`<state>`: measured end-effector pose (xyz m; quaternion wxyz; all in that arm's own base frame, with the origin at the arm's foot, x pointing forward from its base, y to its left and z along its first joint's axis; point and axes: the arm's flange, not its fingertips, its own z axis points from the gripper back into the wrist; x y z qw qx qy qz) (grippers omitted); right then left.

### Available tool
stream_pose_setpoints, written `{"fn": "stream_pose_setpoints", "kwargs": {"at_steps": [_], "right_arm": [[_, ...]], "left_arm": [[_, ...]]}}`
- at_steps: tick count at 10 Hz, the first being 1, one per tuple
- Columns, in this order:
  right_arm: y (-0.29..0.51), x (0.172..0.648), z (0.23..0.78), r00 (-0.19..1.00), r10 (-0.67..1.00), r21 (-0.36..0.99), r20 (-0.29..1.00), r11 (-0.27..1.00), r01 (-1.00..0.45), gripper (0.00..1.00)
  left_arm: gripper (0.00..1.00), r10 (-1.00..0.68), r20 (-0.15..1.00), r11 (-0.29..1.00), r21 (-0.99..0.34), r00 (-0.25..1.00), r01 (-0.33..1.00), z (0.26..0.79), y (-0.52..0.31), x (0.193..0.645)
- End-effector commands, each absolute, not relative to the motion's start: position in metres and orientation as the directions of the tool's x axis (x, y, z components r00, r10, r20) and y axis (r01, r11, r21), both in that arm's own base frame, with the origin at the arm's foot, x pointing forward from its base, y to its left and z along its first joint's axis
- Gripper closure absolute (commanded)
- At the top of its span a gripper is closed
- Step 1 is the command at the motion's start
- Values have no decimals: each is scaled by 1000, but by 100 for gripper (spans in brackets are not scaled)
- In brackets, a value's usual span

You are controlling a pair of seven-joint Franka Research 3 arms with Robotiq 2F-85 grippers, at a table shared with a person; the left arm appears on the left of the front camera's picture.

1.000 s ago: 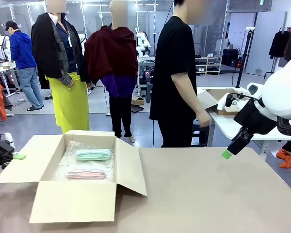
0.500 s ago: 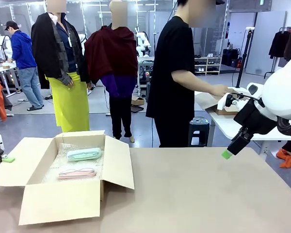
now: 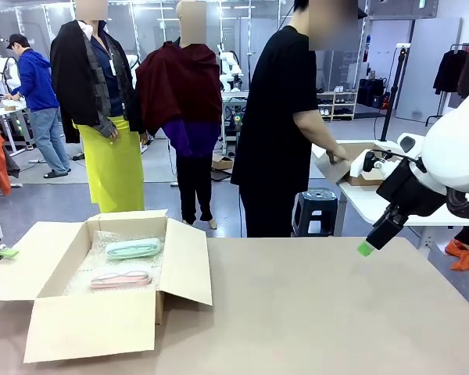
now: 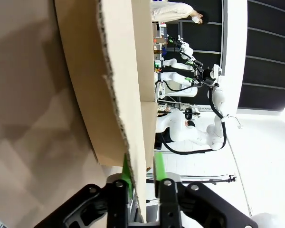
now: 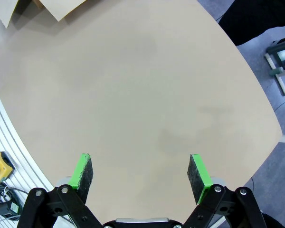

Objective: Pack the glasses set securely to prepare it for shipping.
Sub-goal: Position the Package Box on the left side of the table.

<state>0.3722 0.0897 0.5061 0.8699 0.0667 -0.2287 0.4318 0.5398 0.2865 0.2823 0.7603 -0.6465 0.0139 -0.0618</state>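
Note:
An open cardboard box (image 3: pixel 94 328) sits at the table's left, lined with bubble wrap (image 3: pixel 102 242). Inside lie the mint-green case (image 3: pixel 133 248) and, nearer me, the pink case (image 3: pixel 121 278), both flat. My left gripper (image 3: pixel 0 251) is at the far left edge, shut on the box's left flap (image 3: pixel 19 262). In the left wrist view the left gripper (image 4: pixel 141 159) pinches the flap's (image 4: pixel 114 71) corrugated edge between green pads. My right gripper (image 3: pixel 366 247) hangs above the table's right edge. In its own view the right gripper (image 5: pixel 141 173) is open and holds nothing over bare table (image 5: pixel 133 85).
A person in black (image 3: pixel 277 125) stands beyond the far edge, turned to a side table holding another cardboard box (image 3: pixel 348 168). A stool (image 3: pixel 316 207) stands behind the table. A red stop button (image 5: pixel 0 166) sits by the table's near rim.
The box has slid left across the table, with my left gripper on its flap. The person has turned and reached to the side table. The right arm has stayed still.

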Motion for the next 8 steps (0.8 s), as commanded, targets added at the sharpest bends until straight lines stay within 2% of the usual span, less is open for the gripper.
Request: {"fn": "stream_pose_setpoints", "kwargs": {"at_steps": [1, 2, 3, 4, 5, 6, 7, 8], "right_arm": [[94, 373, 508, 545, 710, -75, 445, 637, -767, 0], [94, 373, 508, 545, 710, -75, 445, 637, -767, 0], [94, 373, 508, 545, 710, -75, 445, 637, -767, 0], [94, 373, 508, 545, 710, -75, 445, 637, -767, 0], [94, 373, 508, 545, 710, -75, 445, 637, -767, 0], [94, 373, 508, 545, 710, -75, 445, 637, -767, 0], [94, 373, 508, 545, 710, -75, 445, 637, -767, 0], [94, 373, 508, 545, 710, -75, 445, 637, -767, 0]], "left_arm": [[47, -128, 86, 162, -981, 988, 106, 294, 287, 530], [0, -105, 125, 194, -970, 986, 144, 305, 288, 525], [3, -82, 138, 239, -959, 987, 154, 319, 292, 519], [0, -74, 141, 286, -945, 987, 156, 336, 294, 511], [16, -71, 185, 297, -934, 980, 198, 353, 295, 503], [0, -84, 233, 302, -921, 969, 247, 372, 291, 494], [10, -87, 264, 301, -912, 961, 278, 382, 288, 488], [10, -65, 287, 294, -909, 956, 294, 389, 286, 484]]}}
